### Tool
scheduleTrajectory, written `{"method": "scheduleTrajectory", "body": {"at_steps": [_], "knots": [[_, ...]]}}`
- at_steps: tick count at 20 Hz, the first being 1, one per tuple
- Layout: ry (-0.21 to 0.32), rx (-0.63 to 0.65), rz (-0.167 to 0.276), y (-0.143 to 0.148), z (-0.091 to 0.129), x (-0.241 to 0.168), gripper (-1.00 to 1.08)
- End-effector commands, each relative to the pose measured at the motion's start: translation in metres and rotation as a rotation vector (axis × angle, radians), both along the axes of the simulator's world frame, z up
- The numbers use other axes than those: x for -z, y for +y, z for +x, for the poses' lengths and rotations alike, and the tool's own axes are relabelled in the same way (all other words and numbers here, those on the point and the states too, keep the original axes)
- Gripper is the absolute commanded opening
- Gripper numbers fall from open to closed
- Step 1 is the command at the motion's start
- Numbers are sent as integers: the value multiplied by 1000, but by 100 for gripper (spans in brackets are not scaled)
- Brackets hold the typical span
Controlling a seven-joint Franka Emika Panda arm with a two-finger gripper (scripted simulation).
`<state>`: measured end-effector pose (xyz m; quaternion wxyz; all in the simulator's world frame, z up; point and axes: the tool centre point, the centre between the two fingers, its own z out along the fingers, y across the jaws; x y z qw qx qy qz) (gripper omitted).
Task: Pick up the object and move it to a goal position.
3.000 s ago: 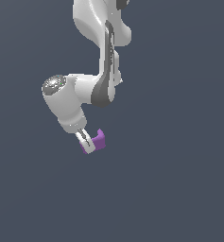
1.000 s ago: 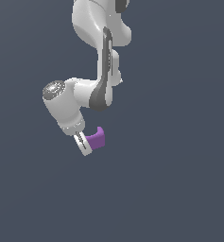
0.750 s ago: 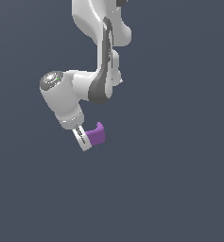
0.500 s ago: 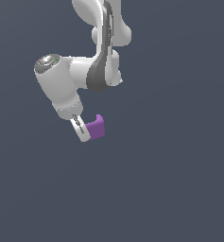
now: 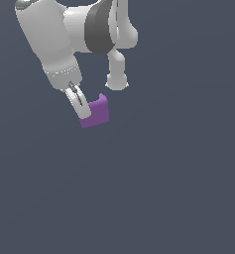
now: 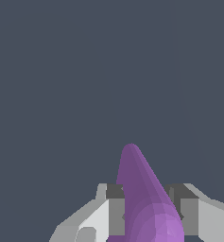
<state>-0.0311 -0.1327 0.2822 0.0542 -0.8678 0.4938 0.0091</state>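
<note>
Purple block (image 5: 95, 113) held in the gripper (image 5: 82, 110), against a plain dark grey-blue backdrop (image 5: 178, 188).

Block sits tilted in the exterior view, its raised end uppermost and toward that view's right, its flat base slanting down to the left. From the wrist camera its long axis runs straight out from between the fingers (image 6: 111, 212), which clamp it on both sides. White arm (image 5: 49, 39) reaches in from above; no table edge or wall shows.

There is one purple block (image 5: 95, 113), the only loose thing in either view. There is one robot arm (image 5: 64, 34), and it carries one gripper (image 5: 84, 115) with two fingers (image 6: 107, 215), one on each side of the block in the wrist view.
</note>
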Motion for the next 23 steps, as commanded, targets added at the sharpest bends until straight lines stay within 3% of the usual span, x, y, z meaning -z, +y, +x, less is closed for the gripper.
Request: {"method": "scheduleTrajectory", "body": {"at_steps": [1, 12, 23], "knots": [[1, 0, -1, 0, -9, -27, -100], [1, 0, -1, 0, -33, -107, -100], [1, -2, -1, 0, -34, -119, -100]]}}
